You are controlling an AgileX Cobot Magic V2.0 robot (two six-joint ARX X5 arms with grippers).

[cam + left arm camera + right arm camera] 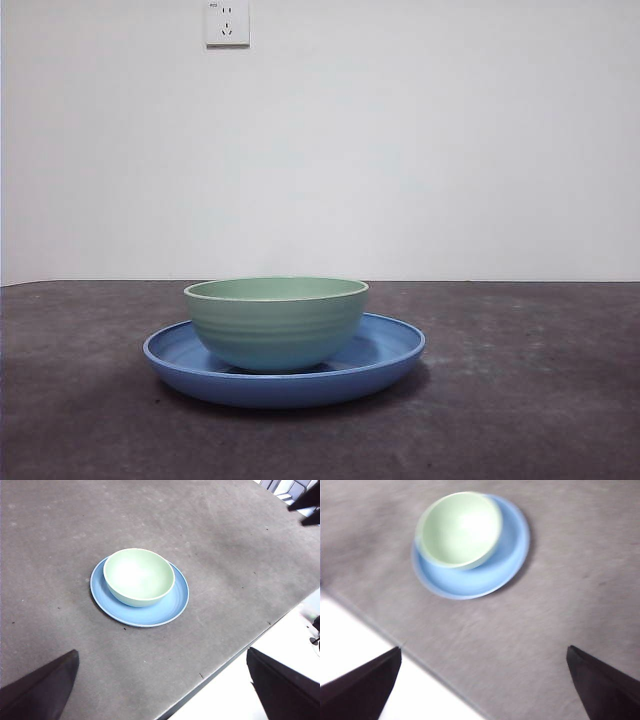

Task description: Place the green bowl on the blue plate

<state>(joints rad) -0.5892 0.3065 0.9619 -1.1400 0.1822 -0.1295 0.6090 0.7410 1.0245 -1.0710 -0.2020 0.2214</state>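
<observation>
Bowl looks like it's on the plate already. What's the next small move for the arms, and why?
Probably none beyond holding both arms back. The green bowl sits upright inside the blue plate, off-centre toward one rim in both wrist views. The left gripper and right gripper are open, empty and well clear, so the placement looks finished.
</observation>
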